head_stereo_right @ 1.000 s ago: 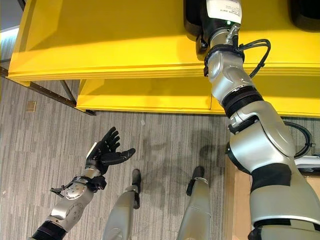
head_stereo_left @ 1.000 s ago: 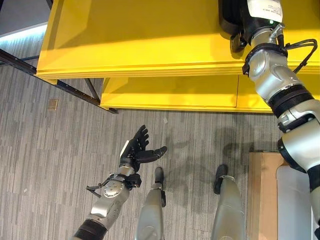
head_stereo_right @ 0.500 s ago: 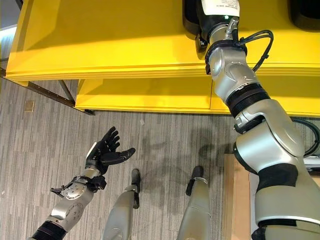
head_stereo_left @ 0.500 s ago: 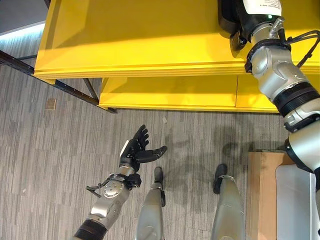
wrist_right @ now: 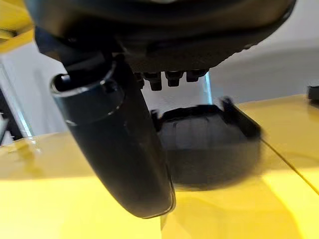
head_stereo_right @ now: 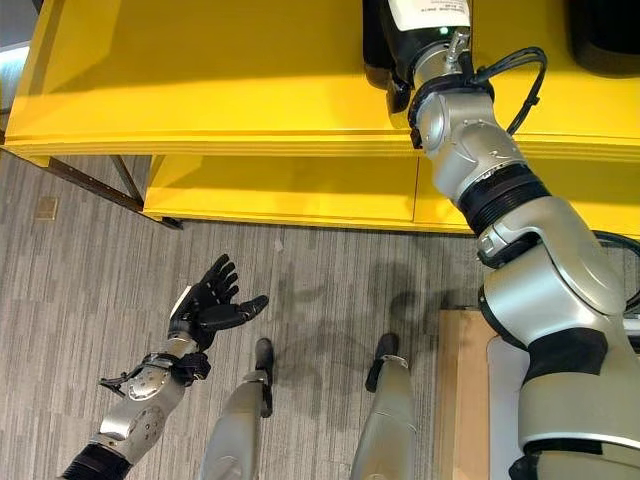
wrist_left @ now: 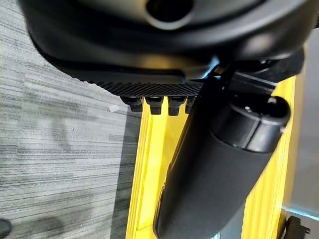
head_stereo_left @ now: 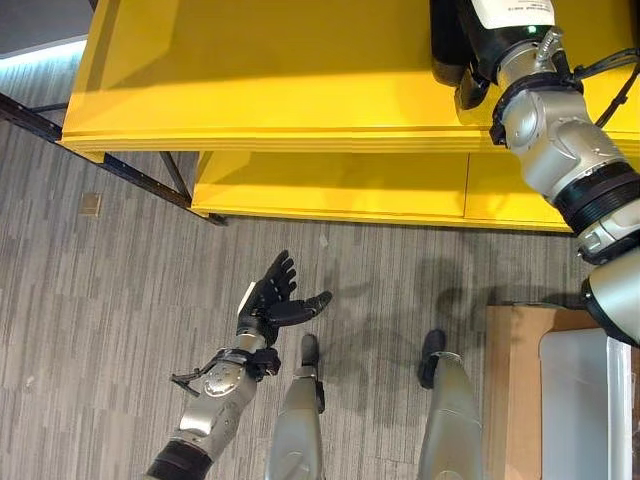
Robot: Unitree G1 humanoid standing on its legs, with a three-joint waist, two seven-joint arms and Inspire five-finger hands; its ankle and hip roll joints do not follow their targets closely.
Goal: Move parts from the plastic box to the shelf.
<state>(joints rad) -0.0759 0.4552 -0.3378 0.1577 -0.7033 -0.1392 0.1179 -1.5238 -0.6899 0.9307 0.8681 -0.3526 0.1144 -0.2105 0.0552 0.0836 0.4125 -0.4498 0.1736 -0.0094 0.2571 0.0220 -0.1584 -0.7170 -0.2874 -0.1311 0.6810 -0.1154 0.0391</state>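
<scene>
Vs earlier frames: whole picture has shifted slightly, so the camera moved. The right arm reaches further onto the shelf, its robot hand nearer the top edge of the frame. The left arm has not changed pose.

Yellow shelf [head_stereo_left: 280, 70] spans the top of the eye views, with a lower yellow level beneath it. Grey striped floor [head_stereo_left: 100, 320] fills the middle and left. Pale plastic box [head_stereo_left: 575, 400] sits at the lower right on a brown surface [head_stereo_left: 510, 400]; its contents are not readable.

Right robot hand [head_stereo_left: 500, 45] is at the upper right, on the top level of the shelf. In the right wrist view its fingers are relaxed and spread, thumb sticking out, not closed on anything. Black part [wrist_right: 209, 149] lies on the shelf just past the fingertips; in the eye views it is immediately left of the hand. Cannot tell if they touch. The part lies flat with its raised rim up. It is cut by the top edge, so its long axis is unclear.

A second black part [head_stereo_right: 605, 30] sits at the far upper right on the shelf, well apart.

Left robot hand [head_stereo_left: 268, 300] is at lower centre-left over the floor, fingers wide, empty.
</scene>
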